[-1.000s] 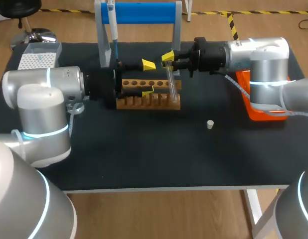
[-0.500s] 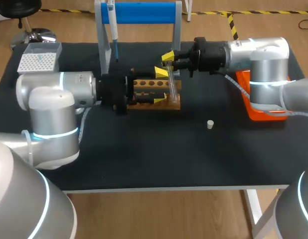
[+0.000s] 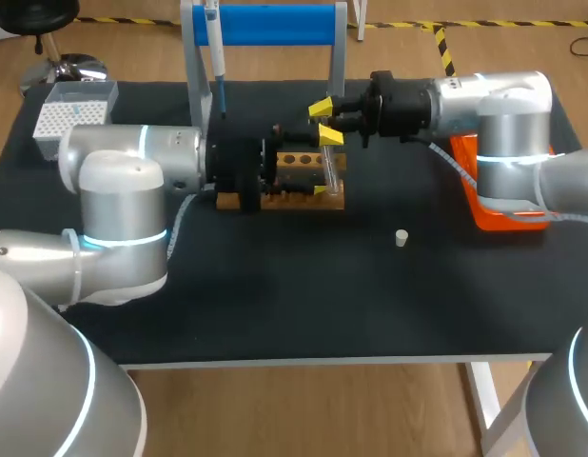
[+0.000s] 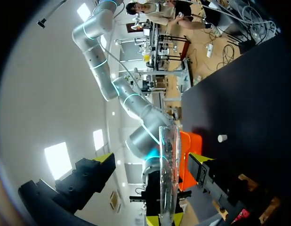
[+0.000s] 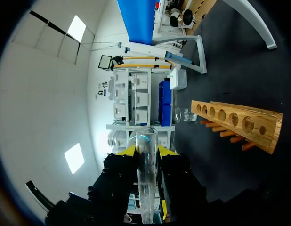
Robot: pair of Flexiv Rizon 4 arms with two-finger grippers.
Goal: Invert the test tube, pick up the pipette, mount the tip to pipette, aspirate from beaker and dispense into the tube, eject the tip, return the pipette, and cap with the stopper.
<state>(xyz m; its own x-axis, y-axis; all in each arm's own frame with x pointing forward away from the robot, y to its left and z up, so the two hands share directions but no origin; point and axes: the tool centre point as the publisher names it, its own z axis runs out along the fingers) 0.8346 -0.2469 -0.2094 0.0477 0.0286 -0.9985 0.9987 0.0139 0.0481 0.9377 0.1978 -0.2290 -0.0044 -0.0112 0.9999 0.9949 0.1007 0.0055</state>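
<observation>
1. Plainly, our right gripper (image 3: 325,124) is clamped on the test tube (image 3: 328,167) near one end. It holds the tube about level, high over the end of the wooden rack (image 3: 294,198). The tube's near end is in the air, well above the rack.
2. Our left gripper (image 4: 151,159) has its fingers wide apart, one on either side of the tube. As far as the left wrist view shows, neither finger touches the glass.
3. We judge the tube to be light, stiff and thin-walled. It should weigh almost nothing in the grip, yet a hard squeeze or a knock against the rack could crack it.
4. Clear glass is also smooth, so it may slide or swing between the pads if held loosely, above all while it is turned over.
5. We think the best place to take hold is the straight middle of the body. That is clear of the right gripper's fingertips and away from both ends, with both pads flat on the glass.
6. We would close gently and only until the tube is firm, and the other grip should let go only after that.
7. The small stopper (image 3: 401,238) lies well apart on the table. The pipette (image 3: 216,52) hangs on the blue stand (image 3: 275,24) behind the rack.
</observation>
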